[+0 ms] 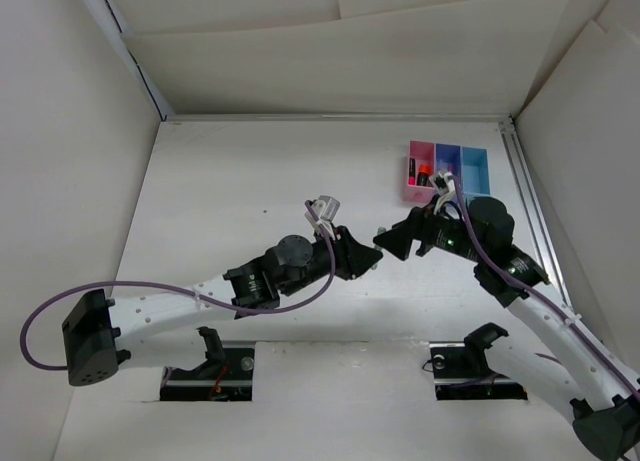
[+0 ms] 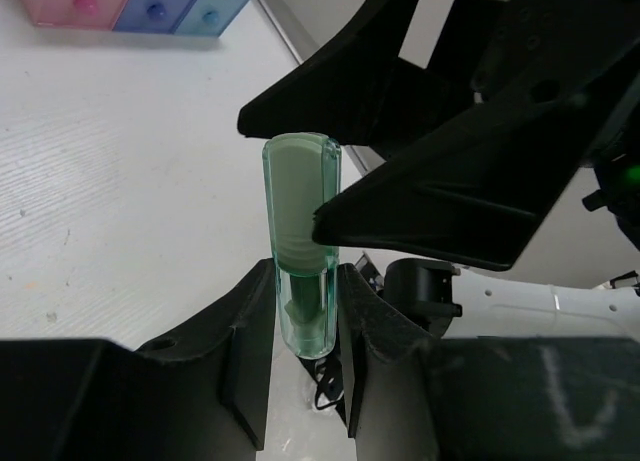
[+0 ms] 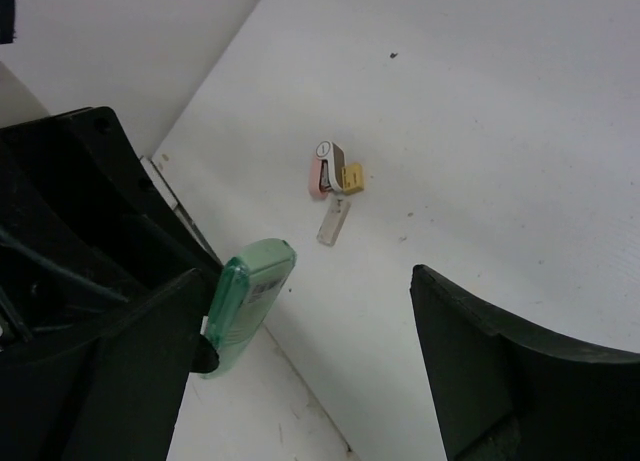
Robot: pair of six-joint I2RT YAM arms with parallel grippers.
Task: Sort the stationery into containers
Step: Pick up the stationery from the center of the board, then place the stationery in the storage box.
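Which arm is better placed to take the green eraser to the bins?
Right. The right jaws stand open around the green eraser, which the left jaws pinch, and the bins lie just beyond that arm.

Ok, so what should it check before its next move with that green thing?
1. Grip of left pincer on green tube: ok.
2. Opening of right pincer: wide, ok.
3. Tube sits between the right pincer's fingers: ok, though close to one of them.
4. The bins stand with open tops up: ok.
5. Which bin the tube belongs in: cannot tell.
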